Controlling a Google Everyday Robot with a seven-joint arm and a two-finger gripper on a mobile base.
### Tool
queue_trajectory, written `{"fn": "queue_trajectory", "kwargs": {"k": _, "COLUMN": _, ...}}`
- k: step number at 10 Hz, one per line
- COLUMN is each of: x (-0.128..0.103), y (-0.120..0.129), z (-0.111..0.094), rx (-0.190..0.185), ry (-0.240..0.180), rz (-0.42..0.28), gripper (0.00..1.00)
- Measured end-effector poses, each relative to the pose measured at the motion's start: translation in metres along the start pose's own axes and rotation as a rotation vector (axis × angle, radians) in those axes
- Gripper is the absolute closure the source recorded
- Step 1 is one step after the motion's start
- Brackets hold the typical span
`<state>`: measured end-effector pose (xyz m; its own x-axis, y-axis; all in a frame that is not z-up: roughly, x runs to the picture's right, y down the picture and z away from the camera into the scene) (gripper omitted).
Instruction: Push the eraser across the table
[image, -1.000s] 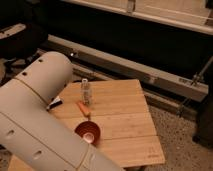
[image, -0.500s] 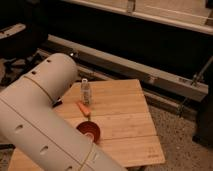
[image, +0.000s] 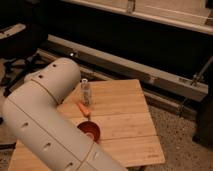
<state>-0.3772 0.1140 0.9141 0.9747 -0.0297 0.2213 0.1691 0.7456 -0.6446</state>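
The white arm fills the left foreground, covering part of the tabletop. Beside it sit a red bowl, bottle and carrot. The pincer, out of view, is closed; the eraser is hidden.

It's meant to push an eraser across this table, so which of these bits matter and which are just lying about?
For the job: table; robot arm, its hand out of view, shut; the eraser, not visible here.
Just lying about: clear bottle; orange carrot-like piece; red bowl.
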Motion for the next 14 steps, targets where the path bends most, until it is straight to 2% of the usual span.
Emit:
{"fn": "queue_trajectory", "kwargs": {"k": 3, "x": -0.005, "y": -0.048, "z": -0.011, "rx": 0.126, "ry": -0.005, "rz": 0.041, "gripper": 1.0}}
{"fn": "queue_trajectory", "kwargs": {"k": 5, "x": -0.005, "y": -0.064, "z": -0.01, "rx": 0.161, "ry": 0.012, "rz": 0.068, "gripper": 1.0}}
{"fn": "queue_trajectory", "kwargs": {"k": 7, "x": 0.001, "y": -0.074, "z": -0.007, "rx": 0.179, "ry": 0.025, "rz": 0.103, "gripper": 1.0}}
{"fn": "queue_trajectory", "kwargs": {"k": 8, "x": 0.0, "y": -0.075, "z": -0.008, "rx": 0.181, "ry": 0.016, "rz": 0.12, "gripper": 1.0}}
{"fn": "queue_trajectory", "kwargs": {"k": 10, "x": -0.005, "y": -0.072, "z": -0.012, "rx": 0.174, "ry": -0.017, "rz": 0.15, "gripper": 1.0}}
{"fn": "queue_trajectory", "kwargs": {"k": 12, "x": -0.015, "y": -0.064, "z": -0.025, "rx": 0.164, "ry": -0.068, "rz": 0.163, "gripper": 1.0}}
{"fn": "queue_trajectory", "kwargs": {"k": 14, "x": -0.011, "y": -0.051, "z": -0.044, "rx": 0.158, "ry": -0.104, "rz": 0.174, "gripper": 1.0}}
